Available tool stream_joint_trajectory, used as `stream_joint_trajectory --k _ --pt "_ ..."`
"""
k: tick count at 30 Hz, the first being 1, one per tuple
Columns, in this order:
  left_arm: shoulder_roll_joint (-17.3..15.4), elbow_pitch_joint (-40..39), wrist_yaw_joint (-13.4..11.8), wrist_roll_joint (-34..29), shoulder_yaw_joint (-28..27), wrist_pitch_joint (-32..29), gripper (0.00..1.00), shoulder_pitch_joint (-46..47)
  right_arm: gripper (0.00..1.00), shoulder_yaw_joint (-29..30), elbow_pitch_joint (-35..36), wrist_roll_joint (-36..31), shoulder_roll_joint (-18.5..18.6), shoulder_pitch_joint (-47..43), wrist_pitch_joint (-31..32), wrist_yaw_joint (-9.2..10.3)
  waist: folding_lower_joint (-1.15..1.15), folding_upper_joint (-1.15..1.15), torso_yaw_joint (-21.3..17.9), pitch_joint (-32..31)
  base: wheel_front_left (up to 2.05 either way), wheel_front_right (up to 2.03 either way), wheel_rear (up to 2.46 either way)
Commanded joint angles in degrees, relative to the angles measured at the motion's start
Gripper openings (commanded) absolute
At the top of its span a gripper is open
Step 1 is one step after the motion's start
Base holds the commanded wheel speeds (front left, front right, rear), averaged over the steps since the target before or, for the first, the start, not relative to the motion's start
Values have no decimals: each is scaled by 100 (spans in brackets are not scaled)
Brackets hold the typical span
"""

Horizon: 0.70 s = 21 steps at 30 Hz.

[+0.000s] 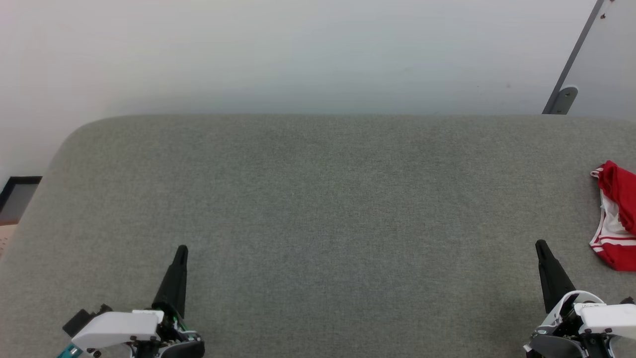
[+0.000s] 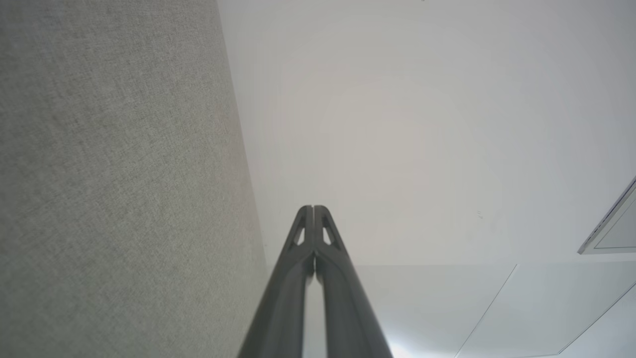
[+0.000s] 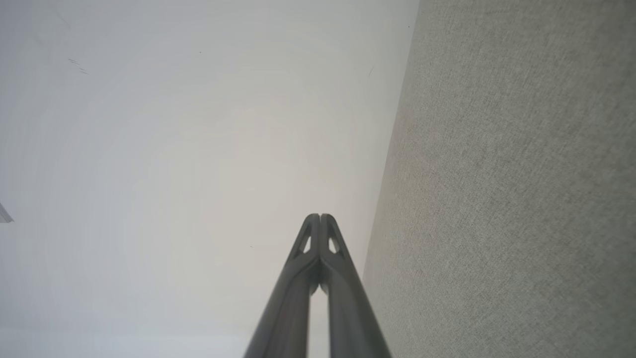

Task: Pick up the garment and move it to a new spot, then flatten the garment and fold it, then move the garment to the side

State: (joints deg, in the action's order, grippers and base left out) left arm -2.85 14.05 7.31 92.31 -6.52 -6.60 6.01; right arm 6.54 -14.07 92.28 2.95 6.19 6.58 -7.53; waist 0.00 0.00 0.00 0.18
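The broad grey woven-fabric table top (image 1: 318,209) takes up most of the head view, with a plain pale wall (image 1: 298,54) behind its far edge. The middle of the cloth surface lies bare between the two arms.

The garment (image 1: 618,219), bunched red fabric with white parts and red-and-white striped trim, lies on the table at the far right edge of the head view. The picture border cuts it off, so its full extent and whether it is folded cannot be told. The part that shows runs lengthwise from near to far along that edge.

The robot's right gripper (image 1: 541,247) rests low at the near right. The garment lies to its right and slightly beyond its tip, near but apart, with open table in between. The left gripper (image 1: 182,250) rests at the near left, well apart from the garment across the whole table, so the right arm is plainly the nearer one. Both pairs of long dark fingers are pressed together and pinch nothing.

A garment lying off to the side fits equally one waiting to be picked up and one already set aside.

A slanted grey post with a bracket (image 1: 564,97) stands beyond the far right corner, and a dark framed panel (image 1: 17,196) sits beyond the left edge. Neither is in the way.
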Motion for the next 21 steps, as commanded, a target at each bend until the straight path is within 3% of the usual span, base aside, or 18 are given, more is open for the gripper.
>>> stream_joint_trajectory --k 1,21 --pt "6 5 32 17 -1 -11 0 57 0 4 15 24 -22 17 14 8 0 0 0 0 0 0 0" --pt "6 4 32 18 0 -10 0 57 0 3 15 24 -22 17 14 8 0 0 0 0 0 0 0"
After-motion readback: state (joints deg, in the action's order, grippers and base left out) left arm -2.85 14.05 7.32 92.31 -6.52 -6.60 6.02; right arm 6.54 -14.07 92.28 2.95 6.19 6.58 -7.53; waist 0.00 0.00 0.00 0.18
